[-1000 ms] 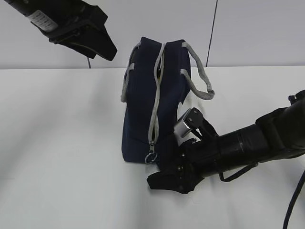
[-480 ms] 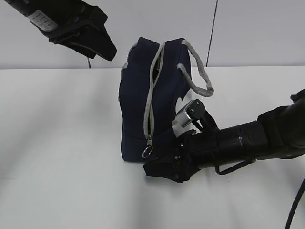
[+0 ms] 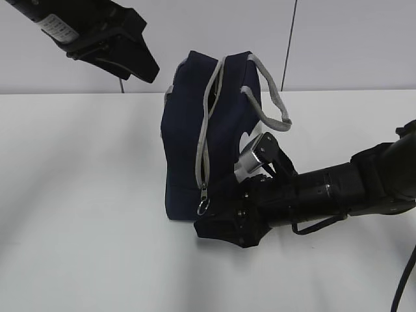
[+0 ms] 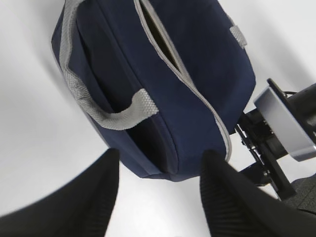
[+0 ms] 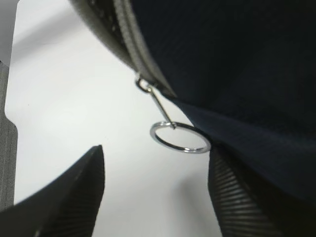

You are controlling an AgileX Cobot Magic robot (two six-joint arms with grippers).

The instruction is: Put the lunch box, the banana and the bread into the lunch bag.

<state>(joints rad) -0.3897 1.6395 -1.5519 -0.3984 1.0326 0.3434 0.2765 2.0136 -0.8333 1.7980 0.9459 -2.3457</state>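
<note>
The navy lunch bag (image 3: 195,123) stands upright mid-table, with grey handles and a grey zipper (image 3: 207,130) down its near end. The ring pull (image 3: 203,208) hangs low near the base. My right gripper (image 3: 211,231) lies low at the bag's base, just right of the pull. In the right wrist view this gripper (image 5: 155,187) is open and empty, with the ring pull (image 5: 180,137) just ahead of its fingers. My left gripper (image 3: 148,70) hovers high to the bag's left. In the left wrist view it is open (image 4: 160,192) above the bag (image 4: 197,89). Lunch box, banana and bread are out of view.
The white table (image 3: 84,195) spreads around the bag, with a pale wall behind. The zipper gapes a little near the bag's top in the left wrist view (image 4: 159,37). The right arm's grey camera block (image 4: 284,123) sits close against the bag's side.
The bag has leaned and shifted slightly left, its zipper line bending. My right gripper has slid left along the bag's base towards the ring pull. The left arm has not moved.
</note>
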